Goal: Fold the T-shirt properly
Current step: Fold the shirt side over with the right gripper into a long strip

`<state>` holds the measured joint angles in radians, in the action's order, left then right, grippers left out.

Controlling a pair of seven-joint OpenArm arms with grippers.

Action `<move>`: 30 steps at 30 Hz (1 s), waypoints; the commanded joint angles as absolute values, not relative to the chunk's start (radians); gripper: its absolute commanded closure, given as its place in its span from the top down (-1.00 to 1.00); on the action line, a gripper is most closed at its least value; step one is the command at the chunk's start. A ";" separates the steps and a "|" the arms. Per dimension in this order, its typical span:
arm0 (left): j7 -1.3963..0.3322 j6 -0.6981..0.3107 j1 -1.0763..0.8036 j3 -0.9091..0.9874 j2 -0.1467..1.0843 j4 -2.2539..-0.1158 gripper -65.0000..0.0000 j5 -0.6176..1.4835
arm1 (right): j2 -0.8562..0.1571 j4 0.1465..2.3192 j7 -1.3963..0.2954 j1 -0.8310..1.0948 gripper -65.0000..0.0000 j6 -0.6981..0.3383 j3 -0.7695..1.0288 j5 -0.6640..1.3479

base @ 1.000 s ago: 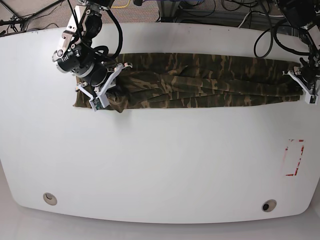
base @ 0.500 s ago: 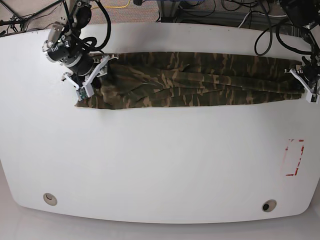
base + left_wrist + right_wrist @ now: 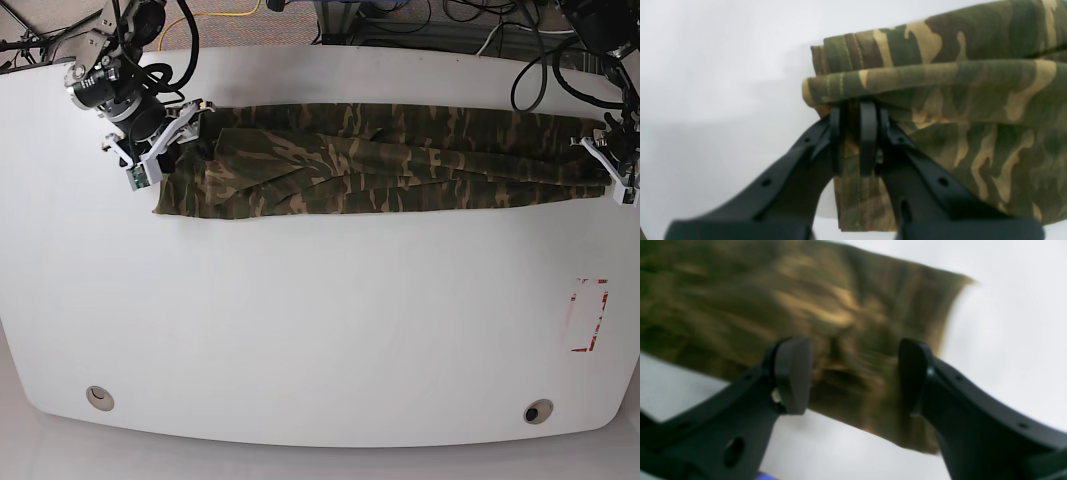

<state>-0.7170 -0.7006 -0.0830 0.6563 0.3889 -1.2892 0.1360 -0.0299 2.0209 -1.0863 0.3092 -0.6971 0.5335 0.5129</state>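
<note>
The camouflage T-shirt (image 3: 380, 160) lies as a long folded strip across the far half of the white table (image 3: 320, 330). My left gripper (image 3: 612, 165) is at the strip's right end, and in the left wrist view it (image 3: 853, 133) is shut on a bunched hem of the T-shirt (image 3: 957, 83). My right gripper (image 3: 158, 150) hovers at the strip's left end. In the blurred right wrist view it (image 3: 853, 373) stands open, its fingers (image 3: 793, 373) wide apart over the T-shirt (image 3: 806, 300) and holding nothing.
A red-outlined rectangle (image 3: 588, 315) is marked near the table's right edge. Two round holes (image 3: 99, 398) (image 3: 538, 411) sit near the front edge. Cables (image 3: 400, 20) run behind the table's back edge.
My right gripper has opened, let go of the T-shirt's left end and moved back and to the left. That end now lies on the table. The left gripper has stayed put.
</note>
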 commanded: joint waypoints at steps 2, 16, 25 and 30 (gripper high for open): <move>-0.731 -0.698 -0.079 0.661 0.410 -1.302 -0.85 0.127 | -0.038 2.040 -1.067 0.321 0.01 -0.698 0.530 0.682; -0.731 -0.698 -0.079 0.661 0.410 -1.299 -0.85 0.128 | -0.004 1.920 -1.000 0.268 -0.80 -0.698 0.335 0.473; -0.731 -0.698 -0.077 0.661 0.410 -1.299 -0.85 0.130 | -0.005 1.813 -0.891 0.257 -0.80 -0.698 0.335 0.246; -0.731 -0.698 -0.071 0.661 0.412 -1.303 -0.85 0.134 | -0.007 1.799 -0.888 0.254 -0.80 -0.698 0.380 0.206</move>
